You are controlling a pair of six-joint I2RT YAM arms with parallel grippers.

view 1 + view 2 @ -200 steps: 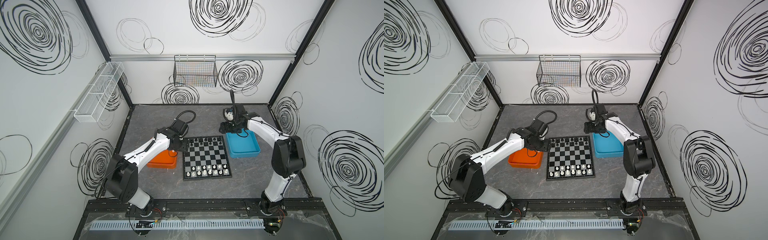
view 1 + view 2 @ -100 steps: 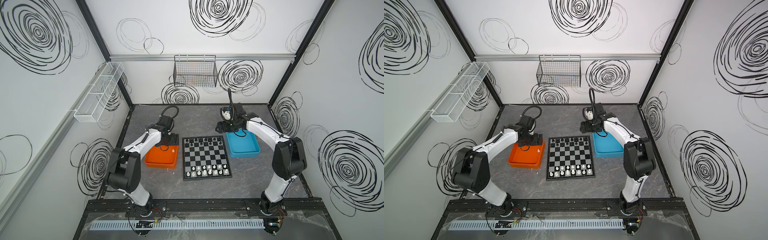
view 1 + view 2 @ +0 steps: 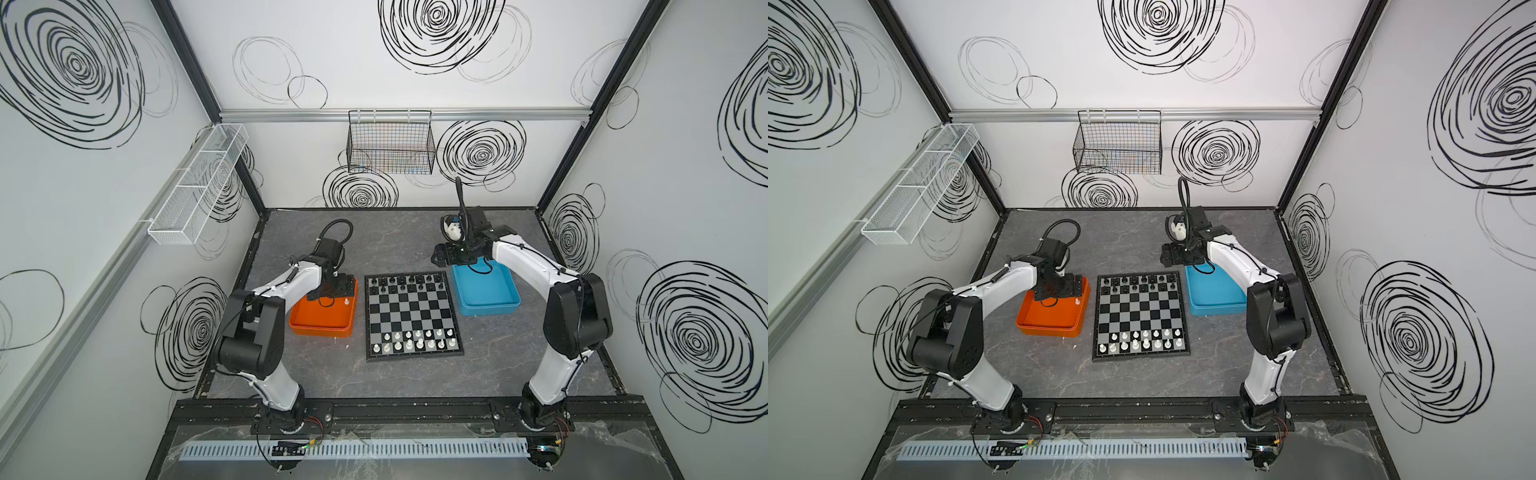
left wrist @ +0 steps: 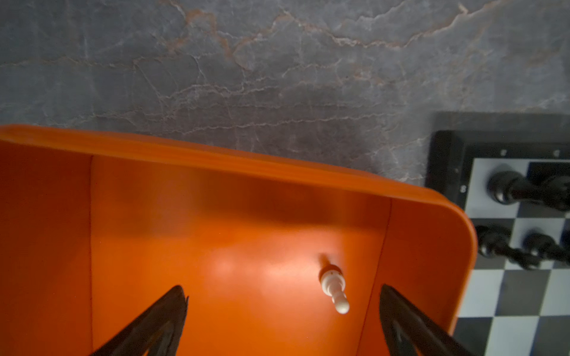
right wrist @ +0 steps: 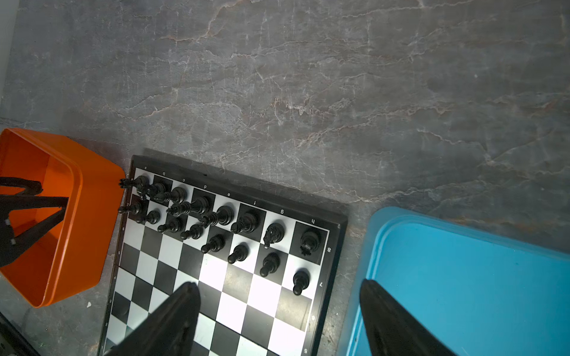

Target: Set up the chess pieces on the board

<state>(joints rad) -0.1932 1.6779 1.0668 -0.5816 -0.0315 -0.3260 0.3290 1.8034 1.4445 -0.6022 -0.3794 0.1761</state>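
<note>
1. left gripper (image 4: 282,288): positioned low over the orange tray (image 3: 320,330), at the tray's far end. the jaws are spread wide and nothing is between the pads.

2. orange tray contents: one white piece (image 4: 333,288) is on the tray floor near the corner closest to the board. in the left wrist view it lies between the two fingers, nearer one of them and touching neither. it appears upright.

3. the board (image 3: 409,309): flat on the grey table (image 3: 374,232), between the two trays and just beside the orange one.
 - black pieces (image 3: 405,282) occupy the two far rows. in the right wrist view each of these sixteen squares carries a piece.
 - white pieces (image 3: 411,338) stand in the two near rows. their exact number cannot be read at this size.
 - the middle rows are bare squares.

4. markings: in the right wrist view the black rim carries small pale letters a to h along the far edge. digits 8, 7, 6 and 5 run down the side edge next to the blue tray, with 8 beside the back row of black pieces. no brand name is legible anywhere.

5. right gripper (image 5: 277,283): raised above the table at the far right corner of the board. the jaws are apart and empty. one finger is over the board squares, the other over the blue tray (image 3: 486,291).

6. blue tray: on the table just right of the board.
</note>
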